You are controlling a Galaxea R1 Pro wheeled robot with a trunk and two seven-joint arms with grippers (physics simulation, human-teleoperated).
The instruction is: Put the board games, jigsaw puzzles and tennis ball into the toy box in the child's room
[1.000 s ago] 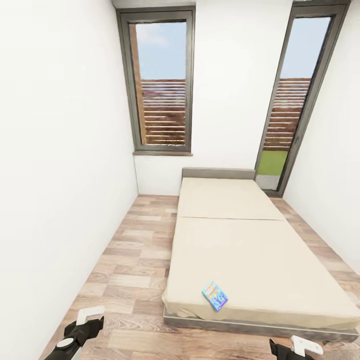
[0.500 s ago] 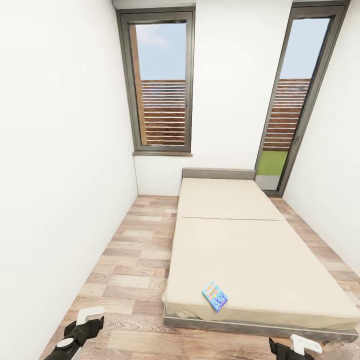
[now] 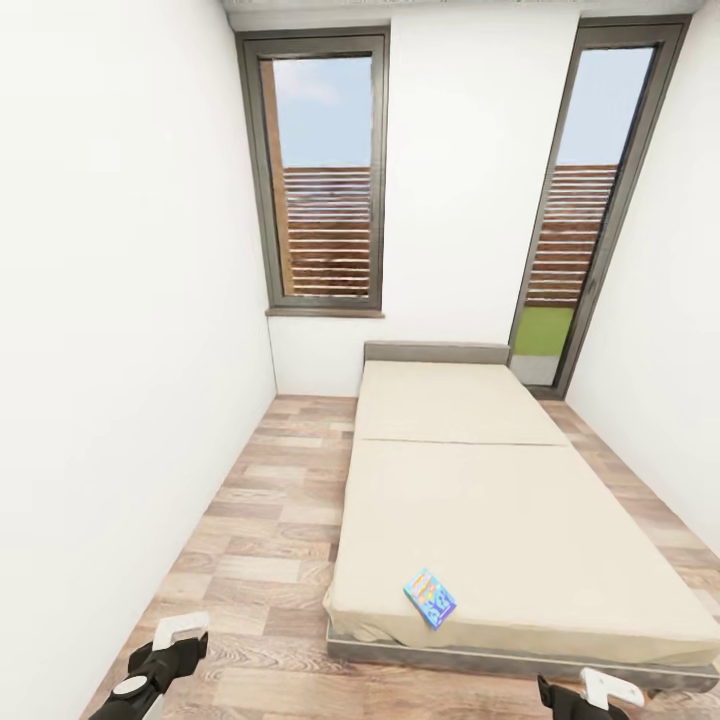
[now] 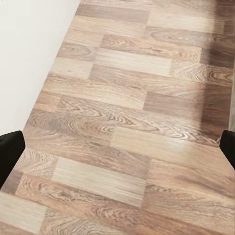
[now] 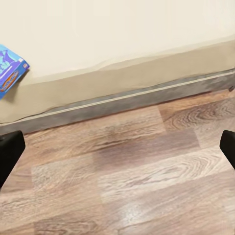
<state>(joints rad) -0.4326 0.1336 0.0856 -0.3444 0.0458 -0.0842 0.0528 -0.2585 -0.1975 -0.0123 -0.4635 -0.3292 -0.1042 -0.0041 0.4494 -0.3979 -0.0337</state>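
I'm looking into a narrow white-walled room with a wood-plank floor (image 3: 250, 540) and two tall dark-framed windows (image 3: 325, 175). The bed (image 3: 500, 500) lies along the right side. A small blue board game (image 3: 430, 598) lies flat near the bed's foot corner. My left hand (image 4: 117, 147) and right hand (image 5: 117, 147) both hang spread wide over the floor, holding nothing.

Beige bed (image 3: 500, 500) carries one small board game (image 3: 430, 598).
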